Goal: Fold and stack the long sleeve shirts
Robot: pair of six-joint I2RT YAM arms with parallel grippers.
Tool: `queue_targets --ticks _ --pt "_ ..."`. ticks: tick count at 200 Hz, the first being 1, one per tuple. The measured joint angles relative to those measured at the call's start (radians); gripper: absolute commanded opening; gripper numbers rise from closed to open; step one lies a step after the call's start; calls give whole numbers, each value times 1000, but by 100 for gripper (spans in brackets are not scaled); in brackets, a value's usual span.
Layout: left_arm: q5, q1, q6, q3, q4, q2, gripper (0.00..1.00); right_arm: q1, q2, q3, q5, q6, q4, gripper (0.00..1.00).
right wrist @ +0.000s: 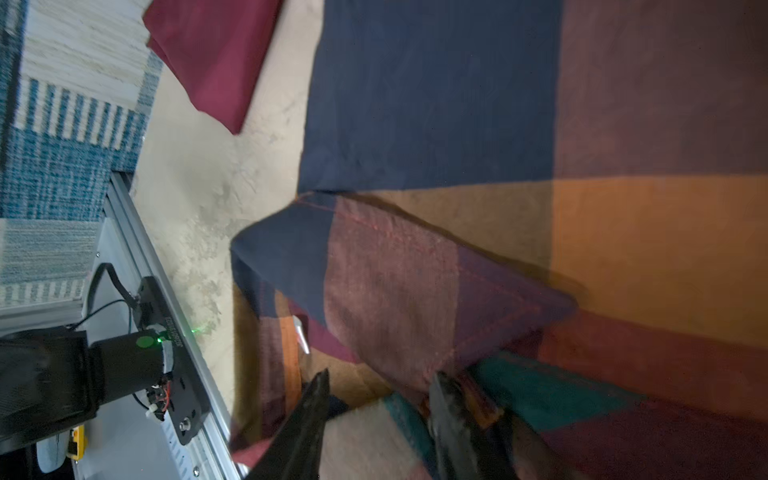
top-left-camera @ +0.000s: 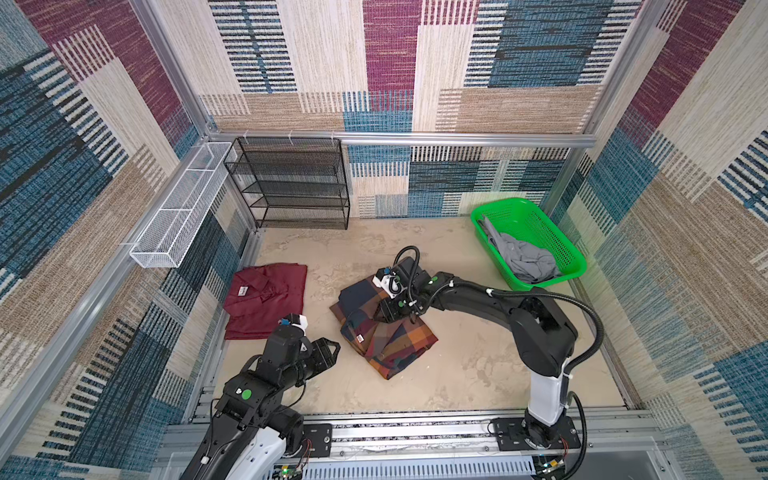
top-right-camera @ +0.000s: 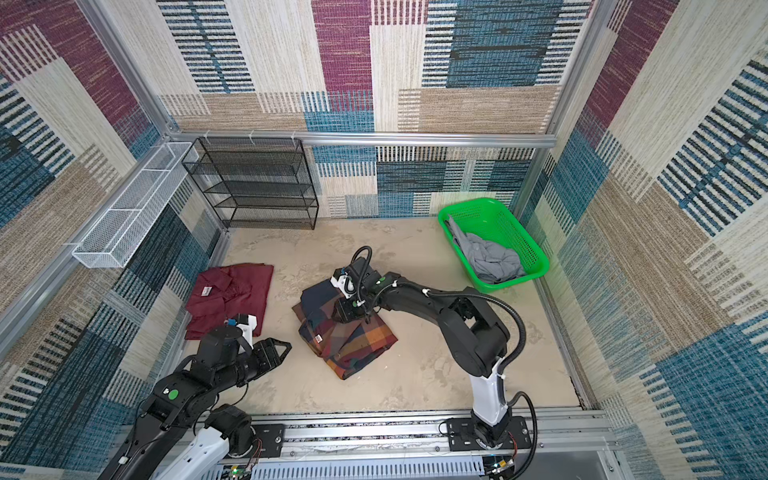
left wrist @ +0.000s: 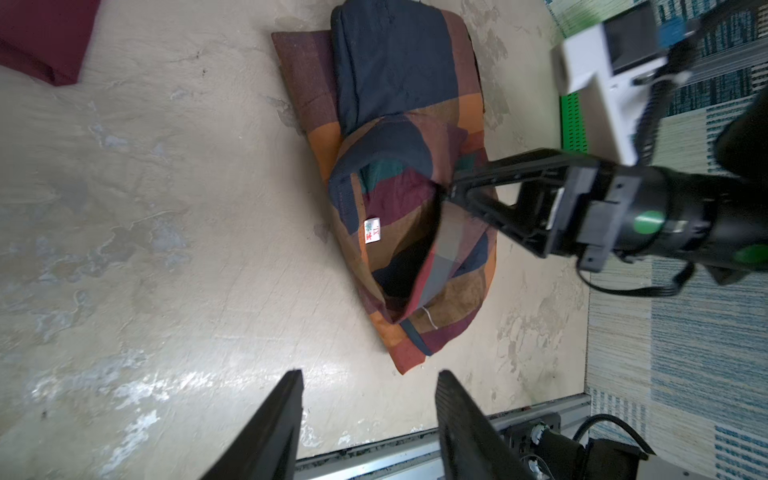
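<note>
The plaid shirt (top-left-camera: 386, 332) (top-right-camera: 349, 332) lies folded mid-table, its white label up. My right gripper (top-left-camera: 377, 318) (right wrist: 378, 376) is down on its upper layers, jaws partly apart, with a raised fold of plaid cloth (right wrist: 415, 291) by one fingertip; in the left wrist view its fingers (left wrist: 451, 191) meet the lifted collar edge (left wrist: 436, 216). The maroon shirt (top-left-camera: 266, 299) (top-right-camera: 228, 299) lies folded at the left. The grey shirt (top-left-camera: 523, 257) (top-right-camera: 490, 257) sits crumpled in the green basket (top-left-camera: 536, 212). My left gripper (top-left-camera: 336, 348) (left wrist: 368, 374) hovers open and empty between the maroon and plaid shirts.
A black mesh rack (top-left-camera: 291, 183) stands at the back left, with a white wire basket (top-left-camera: 183, 208) on the left wall. A metal rail (top-left-camera: 415, 428) bearing both arm bases runs along the front edge. Patterned walls enclose the table.
</note>
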Motion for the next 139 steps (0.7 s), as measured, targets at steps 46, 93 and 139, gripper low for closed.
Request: queue_targets --ticks 46,93,139 --pt "8 0 -40 -77 42 -13 57 81 56 -56 -4 54 124 57" --pt "53 -4 -64 -146 61 -11 74 78 -135 -20 68 48 57 76" --pt "92 -13 -111 -274 152 -26 78 -1 -262 -44 85 -11 3 82"
